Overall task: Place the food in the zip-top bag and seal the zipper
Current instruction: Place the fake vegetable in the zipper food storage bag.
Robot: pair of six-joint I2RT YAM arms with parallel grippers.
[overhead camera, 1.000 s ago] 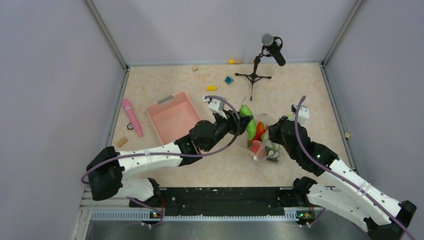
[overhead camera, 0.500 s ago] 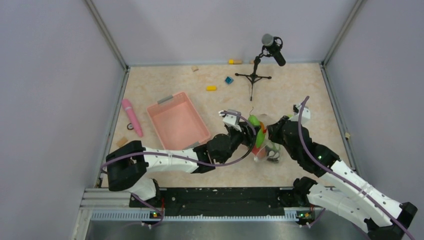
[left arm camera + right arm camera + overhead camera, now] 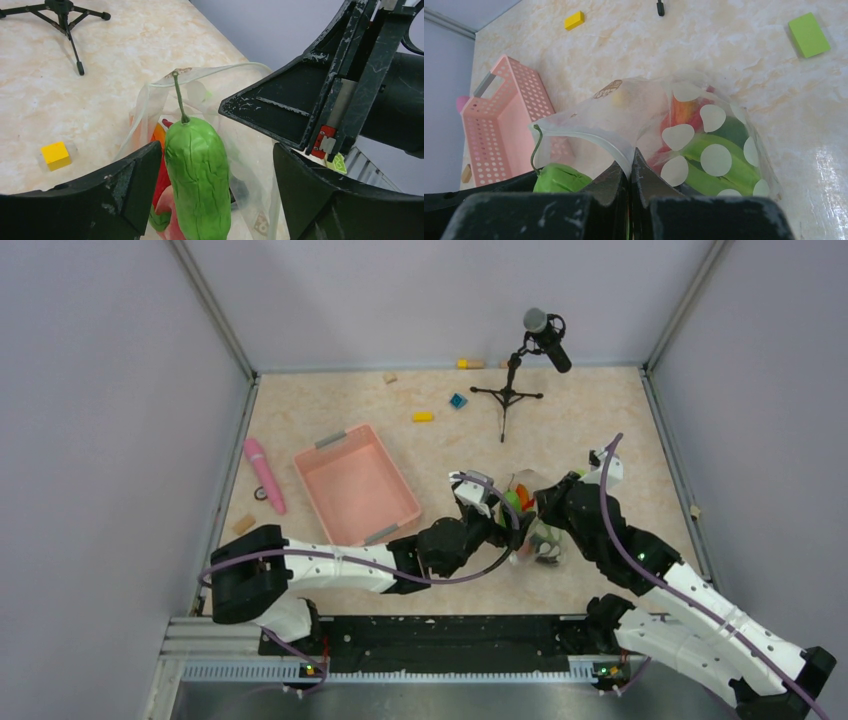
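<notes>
Two arms meet over the zip-top bag [image 3: 522, 492], which lies mid-table at three o'clock of the pink basket [image 3: 355, 485] and six o'clock of the microphone stand [image 3: 508, 392].

Left side first. The left gripper [image 3: 216, 152] has its jaws spread wide. The long green cucumber [image 3: 197, 180] sits upright between them, stem at twelve o'clock, lower end down in the bag's mouth among the red and orange pieces [image 3: 159, 145]. Released, I'd say: one finger stands well clear of it, the other only just beside it.

Over to the right, the right gripper [image 3: 630, 161] is clamped tight on the bag's rim, pinching the zipper [image 3: 591, 139] and propping the mouth open.

My read is that filling is the step in hand, with this cucumber going in. The next move calls for the left gripper to stay at the bag's mouth with the cucumber and close again. I find no other food outside the bag in these views, so after that the strip wants pressing shut.

View by view:
- The overhead gives the layout but only a sliver of green at the bag.
- The left wrist shows the gap round the cucumber.
- Only the right wrist shows the pinch on the strip, the white dots, and a green block [image 3: 808, 34] at two o'clock.
</notes>
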